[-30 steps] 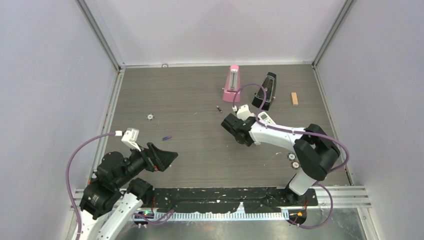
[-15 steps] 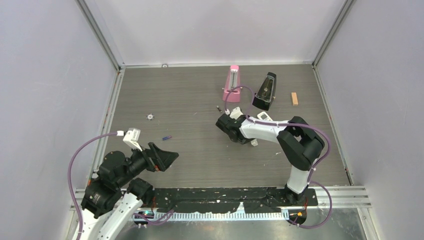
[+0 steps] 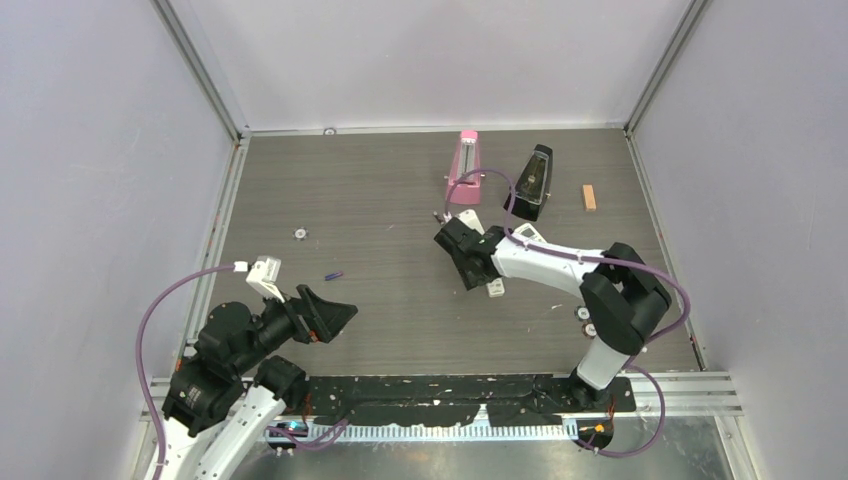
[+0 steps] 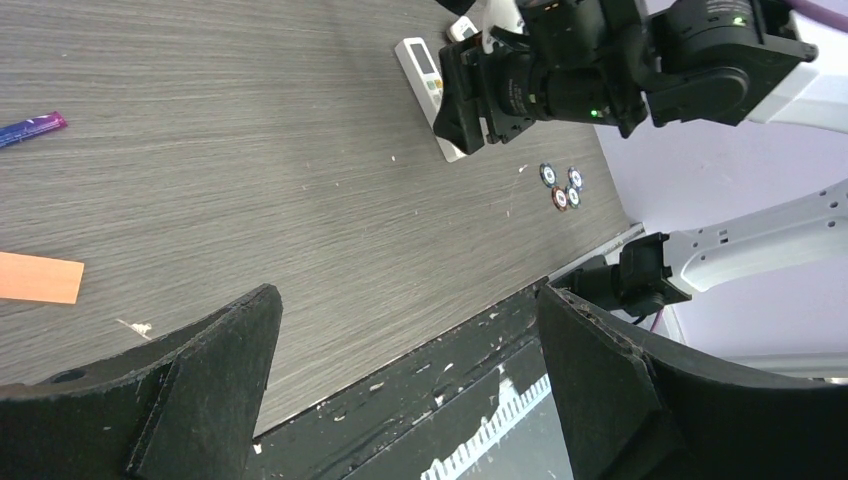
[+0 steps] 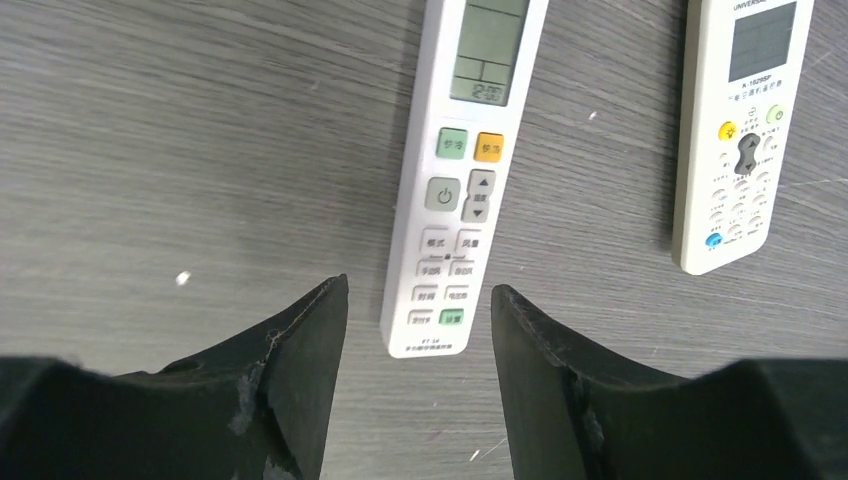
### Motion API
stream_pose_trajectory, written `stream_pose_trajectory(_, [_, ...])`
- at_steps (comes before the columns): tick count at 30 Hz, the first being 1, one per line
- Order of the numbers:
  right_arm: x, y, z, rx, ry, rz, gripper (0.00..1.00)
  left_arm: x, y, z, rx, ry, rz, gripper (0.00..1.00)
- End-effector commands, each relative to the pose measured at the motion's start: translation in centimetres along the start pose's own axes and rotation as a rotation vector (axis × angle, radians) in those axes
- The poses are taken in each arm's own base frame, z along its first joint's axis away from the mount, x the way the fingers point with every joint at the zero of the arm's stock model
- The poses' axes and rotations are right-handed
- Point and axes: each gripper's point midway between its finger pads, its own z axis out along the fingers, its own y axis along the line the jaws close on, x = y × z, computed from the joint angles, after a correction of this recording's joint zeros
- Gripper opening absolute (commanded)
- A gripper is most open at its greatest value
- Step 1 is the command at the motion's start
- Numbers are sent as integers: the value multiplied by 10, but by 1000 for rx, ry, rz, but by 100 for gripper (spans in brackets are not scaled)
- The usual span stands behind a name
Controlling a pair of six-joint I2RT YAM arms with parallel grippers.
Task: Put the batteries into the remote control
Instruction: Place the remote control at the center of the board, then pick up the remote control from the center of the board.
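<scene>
The slim white remote control (image 5: 460, 180) lies face up on the table, its grey display at the far end. My right gripper (image 5: 418, 290) is open and hovers over the remote's near end, one finger on each side, not touching it. In the top view the right gripper (image 3: 478, 276) covers most of the remote (image 3: 494, 289). A bluish-purple battery (image 3: 333, 275) lies left of centre and shows in the left wrist view (image 4: 30, 128). A dark battery (image 3: 437, 216) lies behind the right gripper. My left gripper (image 3: 335, 312) is open and empty near the front left.
A broader white remote (image 5: 742, 130) lies just right of the slim one. A pink metronome (image 3: 464, 165), a black metronome (image 3: 533, 180) and an orange block (image 3: 589, 196) stand at the back. Small round discs (image 3: 585, 320) lie front right, a small ring (image 3: 299, 233) left.
My right gripper has shifted slightly left and turned over the slim remote, whose near end now shows at its fingertips. The left arm has not moved.
</scene>
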Motion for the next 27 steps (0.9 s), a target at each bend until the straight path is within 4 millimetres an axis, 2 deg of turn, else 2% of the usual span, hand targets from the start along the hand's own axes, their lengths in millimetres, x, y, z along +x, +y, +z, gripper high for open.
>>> stream_pose_trajectory(1, [-27, 8, -27, -124, -95, 59, 60, -8, -11, -5, 34, -19, 22, 100])
stream_pose_trajectory(3, [-31, 1, -31, -124, -112, 82, 60, -9, -10, -6, 32, -19, 27, 100])
stream_pose_trajectory(7, [-36, -29, -28, -67, -114, 106, 62, -8, -11, -7, 37, -18, 27, 100])
stream_pose_trajectory(10, [-34, -66, -15, 23, -83, 133, 66, -7, -11, -7, 42, -17, 27, 100])
stream_pose_trajectory(13, [-27, -100, 2, 84, -27, 81, 73, -6, -13, -6, 49, -9, 26, 100])
stream_pose_trajectory(16, [-22, -119, 17, 127, 32, -57, 77, -4, -13, -5, 50, 7, 27, 100])
stream_pose_trajectory(19, [-20, -137, 27, 139, 54, -74, 79, -4, -12, -3, 43, 17, 29, 100])
stream_pose_trajectory(26, [-17, -139, 48, -6, 69, -86, 80, 0, -9, 4, 29, 47, 31, 100])
stream_pose_trajectory(27, [-17, -134, 51, -45, 74, -93, 80, -1, -10, 5, 32, 48, 32, 100])
